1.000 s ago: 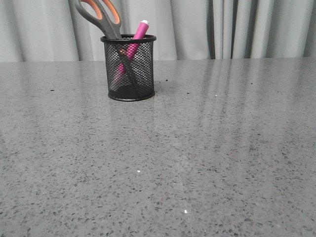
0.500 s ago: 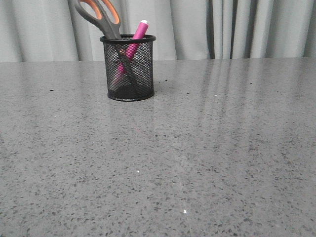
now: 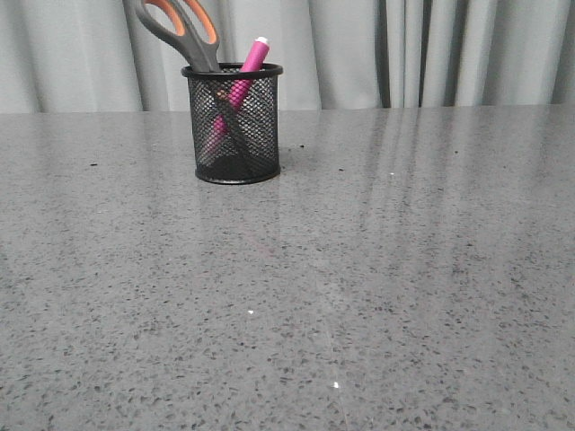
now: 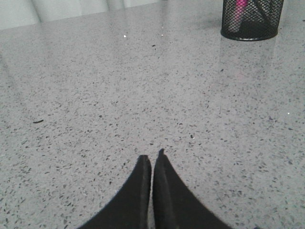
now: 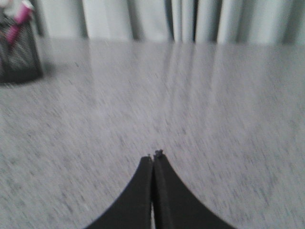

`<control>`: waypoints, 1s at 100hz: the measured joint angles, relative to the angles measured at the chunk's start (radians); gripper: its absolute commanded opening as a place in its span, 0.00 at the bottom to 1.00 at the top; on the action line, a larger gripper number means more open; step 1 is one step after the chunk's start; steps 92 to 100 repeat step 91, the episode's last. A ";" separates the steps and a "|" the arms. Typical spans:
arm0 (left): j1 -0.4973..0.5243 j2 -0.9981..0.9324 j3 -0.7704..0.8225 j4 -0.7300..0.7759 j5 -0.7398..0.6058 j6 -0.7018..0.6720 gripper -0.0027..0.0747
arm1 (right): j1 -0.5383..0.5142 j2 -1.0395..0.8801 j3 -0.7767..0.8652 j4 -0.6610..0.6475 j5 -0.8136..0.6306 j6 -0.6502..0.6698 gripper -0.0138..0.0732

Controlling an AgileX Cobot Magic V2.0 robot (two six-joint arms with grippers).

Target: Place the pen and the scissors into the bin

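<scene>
The black mesh bin (image 3: 237,126) stands upright at the back left of the grey speckled table (image 3: 359,269). Inside it lean the pink pen (image 3: 252,59), white tip up, and the scissors (image 3: 180,27), blades down, orange-lined loops above the rim. In the left wrist view the bin (image 4: 251,19) sits far off, and my left gripper (image 4: 151,158) is shut and empty over bare table. In the blurred right wrist view the bin (image 5: 19,57) with the pen (image 5: 20,19) shows far off. My right gripper (image 5: 153,156) is shut and empty. Neither gripper appears in the front view.
Grey curtains (image 3: 431,54) hang behind the table's far edge. A few dark specks lie on the tabletop near the bin.
The front view has shifted very slightly. The bin, pen and scissors stay put.
</scene>
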 measured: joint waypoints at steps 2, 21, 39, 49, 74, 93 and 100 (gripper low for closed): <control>0.000 0.000 0.000 0.000 0.000 0.000 0.01 | 0.000 -0.002 0.000 0.002 0.015 0.000 0.08; 0.000 0.000 0.000 0.000 0.000 0.000 0.01 | -0.005 -0.002 -0.002 0.002 0.077 -0.002 0.08; 0.000 0.000 0.000 0.000 0.000 0.000 0.01 | -0.005 -0.002 -0.002 0.002 0.077 -0.002 0.08; 0.000 0.000 0.000 0.000 0.000 0.000 0.01 | -0.005 -0.002 -0.002 0.002 0.077 -0.002 0.08; 0.000 0.000 0.000 0.000 0.000 0.000 0.01 | -0.005 -0.002 -0.002 0.002 0.077 -0.004 0.08; 0.000 0.000 0.000 0.000 0.000 0.000 0.01 | -0.005 -0.002 -0.002 0.002 0.077 -0.004 0.08; 0.000 0.000 0.000 0.000 0.000 0.000 0.01 | -0.005 -0.002 -0.002 0.002 0.077 -0.004 0.08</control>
